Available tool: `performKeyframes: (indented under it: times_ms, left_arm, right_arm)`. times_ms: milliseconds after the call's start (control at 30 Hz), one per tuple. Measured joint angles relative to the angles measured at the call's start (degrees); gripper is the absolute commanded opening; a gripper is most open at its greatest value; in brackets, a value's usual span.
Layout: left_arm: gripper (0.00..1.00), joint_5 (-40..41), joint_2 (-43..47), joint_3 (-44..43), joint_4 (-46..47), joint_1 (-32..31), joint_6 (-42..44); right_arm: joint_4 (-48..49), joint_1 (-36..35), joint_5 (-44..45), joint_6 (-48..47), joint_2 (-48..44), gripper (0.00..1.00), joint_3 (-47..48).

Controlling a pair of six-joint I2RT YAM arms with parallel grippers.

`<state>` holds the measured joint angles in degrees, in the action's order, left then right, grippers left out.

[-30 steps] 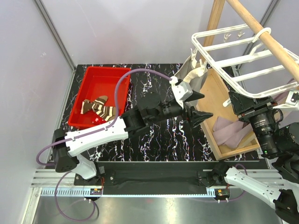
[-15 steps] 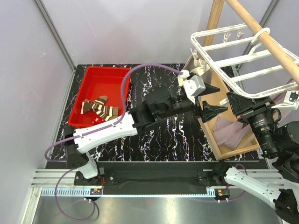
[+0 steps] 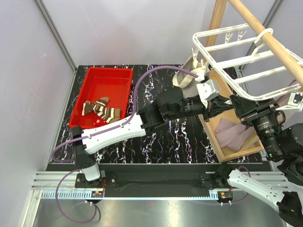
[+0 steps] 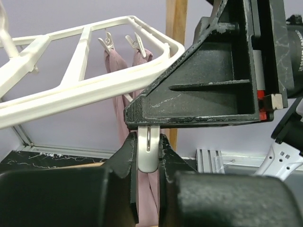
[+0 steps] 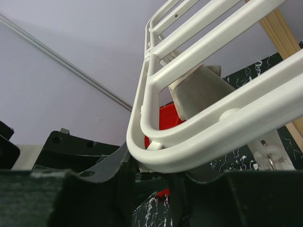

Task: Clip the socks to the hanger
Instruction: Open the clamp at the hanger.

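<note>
Left claw (image 4: 147, 143) is in, its 2 fingers drawn narrow around a white clip (image 4: 147, 160) under the hanger (image 4: 71, 92), and they look to be pinching it. Right claw (image 5: 154, 171) is partly open just below the hanger's near corner. So the step looks like working a clip. Next calls for a firm squeeze to spread its mouth and a sock fed in, yet neither claw carries one. 1 beige sock (image 3: 188, 75) hangs at the left corner, while the striped sock (image 3: 103, 111) lies well away in the tub (image 3: 102, 75). Against half a second back, the left claw was wide open and short of the hanger. Now it has reached under the frame and closed down.
</note>
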<state>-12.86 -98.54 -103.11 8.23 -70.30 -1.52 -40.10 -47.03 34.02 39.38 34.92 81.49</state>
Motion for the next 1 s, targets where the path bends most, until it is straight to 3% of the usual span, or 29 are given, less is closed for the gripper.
performKeyframes:
  times_ms: [67, 267, 833, 867, 967, 1000]
  left_arm:
    - [0.00, 0.5, -0.5, -1.1, -0.9, -0.3, 0.2]
    - [0.00, 2.2, -0.9, -2.3, -2.2, -0.9, 1.0]
    - [0.00, 6.5, -1.0, -2.3, -2.6, -2.3, 4.1]
    - [0.00, 6.8, -1.0, -2.3, -2.6, -2.4, 4.3]
    - [0.00, 8.0, -1.0, -2.3, -2.6, -2.7, 4.8]
    - [0.00, 8.2, -1.0, -2.3, -2.6, -2.7, 5.0]
  right_arm:
    - [-1.3, 0.0, -0.3, -0.1, 0.0, 0.46, 0.9]
    - [-6.3, 0.0, -0.5, -0.6, 0.9, 0.52, 4.2]
    - [-4.9, 0.0, 0.4, -2.8, 1.3, 0.43, 3.4]
    - [-4.6, 0.0, 0.6, -2.9, 1.3, 0.41, 3.3]
    - [-3.6, -0.1, 1.0, -3.2, 1.2, 0.02, 2.8]
    - [-3.5, -0.1, 1.2, -3.4, 1.1, 0.00, 2.6]
